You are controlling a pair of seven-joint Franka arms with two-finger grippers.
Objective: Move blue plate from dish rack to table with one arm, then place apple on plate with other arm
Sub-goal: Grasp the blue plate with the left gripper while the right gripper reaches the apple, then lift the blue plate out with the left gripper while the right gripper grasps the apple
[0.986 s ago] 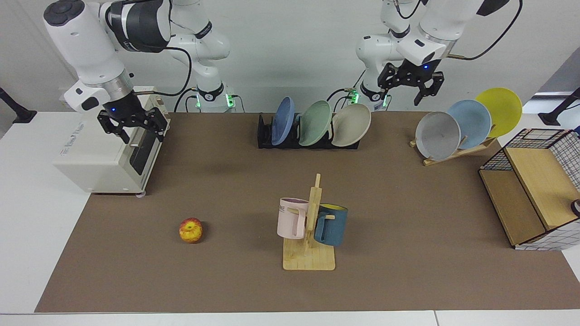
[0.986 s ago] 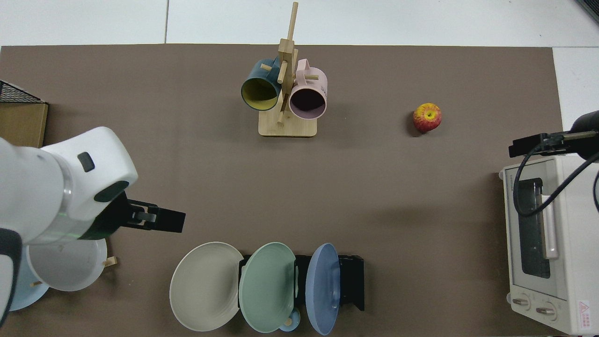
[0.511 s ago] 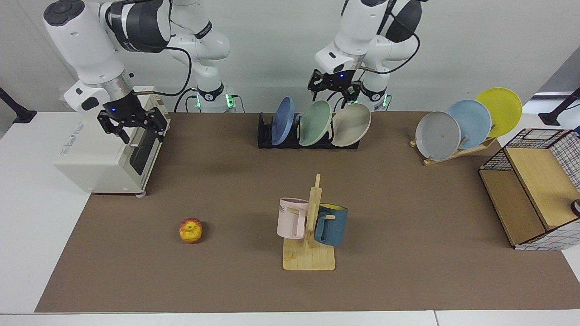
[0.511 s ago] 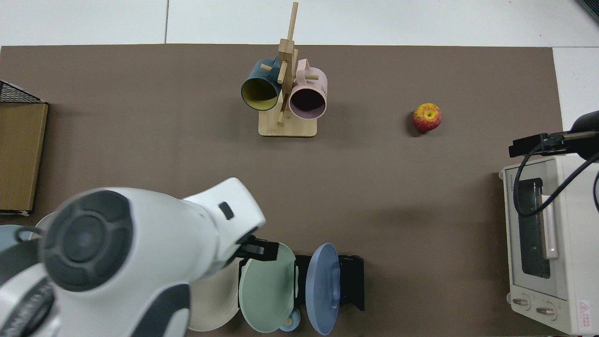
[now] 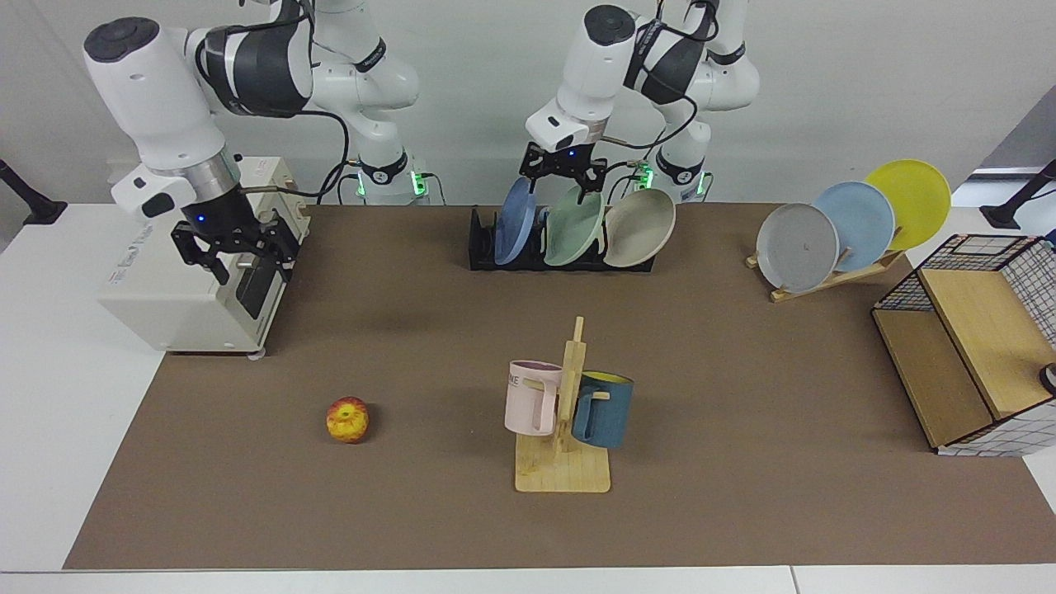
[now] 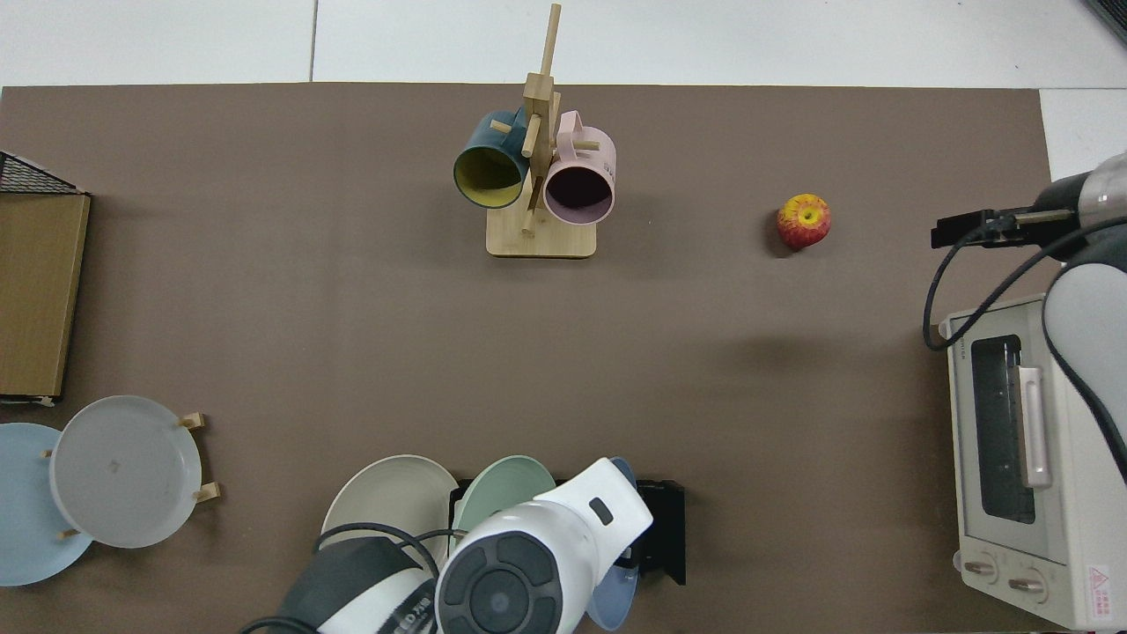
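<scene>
Left gripper (image 5: 560, 175) hangs open just above the blue plate (image 5: 513, 221), which stands on edge in the black dish rack (image 5: 483, 252); likely lining up a rim pinch. Right gripper (image 5: 233, 252), open, is moving by the toaster oven (image 5: 165, 289). Apple (image 5: 347, 419) sits on the table (image 5: 412, 330).

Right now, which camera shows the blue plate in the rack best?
The facing view: the blue plate stands on edge in the black rack, with the left claw just above it. From the top, the arm hides most of it.
</scene>
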